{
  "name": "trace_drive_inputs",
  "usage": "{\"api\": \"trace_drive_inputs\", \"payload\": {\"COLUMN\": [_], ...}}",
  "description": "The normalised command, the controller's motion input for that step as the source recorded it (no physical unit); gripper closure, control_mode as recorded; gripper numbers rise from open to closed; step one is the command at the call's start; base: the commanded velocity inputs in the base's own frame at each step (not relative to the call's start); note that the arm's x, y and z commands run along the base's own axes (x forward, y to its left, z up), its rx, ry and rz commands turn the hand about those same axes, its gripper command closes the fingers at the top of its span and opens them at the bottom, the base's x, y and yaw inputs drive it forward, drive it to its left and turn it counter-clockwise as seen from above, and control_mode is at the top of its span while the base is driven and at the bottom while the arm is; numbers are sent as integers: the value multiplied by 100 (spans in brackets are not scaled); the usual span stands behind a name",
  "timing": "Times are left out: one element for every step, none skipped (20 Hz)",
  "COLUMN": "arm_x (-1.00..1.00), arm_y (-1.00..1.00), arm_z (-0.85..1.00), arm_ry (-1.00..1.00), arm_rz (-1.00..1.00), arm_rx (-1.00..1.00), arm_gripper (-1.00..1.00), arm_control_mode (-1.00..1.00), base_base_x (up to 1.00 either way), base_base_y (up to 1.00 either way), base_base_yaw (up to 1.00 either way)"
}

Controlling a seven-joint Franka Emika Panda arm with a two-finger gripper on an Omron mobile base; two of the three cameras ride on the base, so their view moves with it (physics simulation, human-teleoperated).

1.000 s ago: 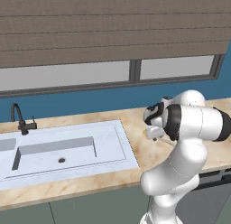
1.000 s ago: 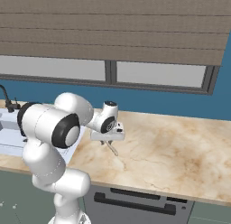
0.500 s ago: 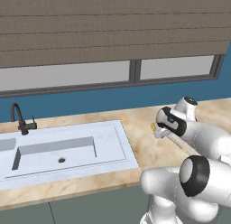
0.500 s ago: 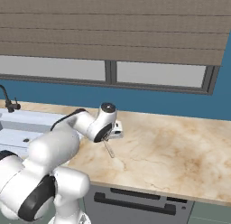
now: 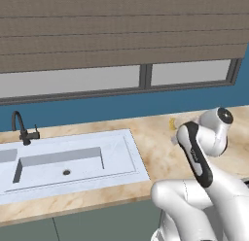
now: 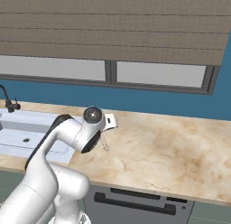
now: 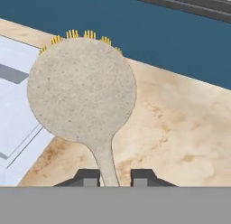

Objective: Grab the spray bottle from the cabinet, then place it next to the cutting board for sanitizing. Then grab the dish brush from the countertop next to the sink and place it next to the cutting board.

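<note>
In the hand view the dish brush (image 7: 83, 90) fills the middle, its pale round back facing the camera with yellow bristles peeking past the far rim. Its thin handle runs down between the two dark fingertips (image 7: 88, 176) of my gripper (image 7: 114, 177), which is shut on it. The brush is held just above the beige countertop (image 7: 180, 128), close to the right end of the white sink (image 7: 18, 110). Its yellow head (image 5: 171, 123) shows beside the arm in the left base view, and its thin handle (image 6: 104, 144) in the right base view. The spray bottle, cabinet and cutting board are out of view.
The sink (image 5: 129, 157) with its black faucet (image 5: 19, 127) takes the counter's left part. A wide stretch of countertop (image 6: 171, 146) runs to the right. A blue wall and a window with blinds stand behind. A dark-handled appliance front (image 6: 135, 200) sits below the counter edge.
The arm has swung and the hand has carried the brush a little to the right along the counter. The fingers have closed further on the handle. The base has not moved.
</note>
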Motion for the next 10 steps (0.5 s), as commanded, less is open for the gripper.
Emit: {"api": "trace_drive_inputs", "payload": {"arm_x": [-6,0,0,-1,-1,-12,-14,-28,-33,-31], "arm_y": [0,0,0,0,0,0,-8,-16,-19,-9], "arm_z": [100,100,100,100,100,100,100,100,100,100], "arm_ry": [-12,-9,-9,-7,-4,-6,-6,-12,-7,-3], "arm_rz": [0,1,1,3,3,3,3,2,1,1], "arm_rx": [-1,0,0,0,0,0,0,0,0,0], "arm_gripper": [100,100,100,100,100,100,100,100,100,100], "arm_control_mode": [-100,-100,-100,-100,-100,-100,-100,-100,-100,-100], "base_base_x": [0,0,0,0,0,0,0,0,0,0], "base_base_y": [0,0,0,0,0,0,0,0,0,0], "base_base_yaw": [0,0,0,0,0,0,0,0,0,0]}}
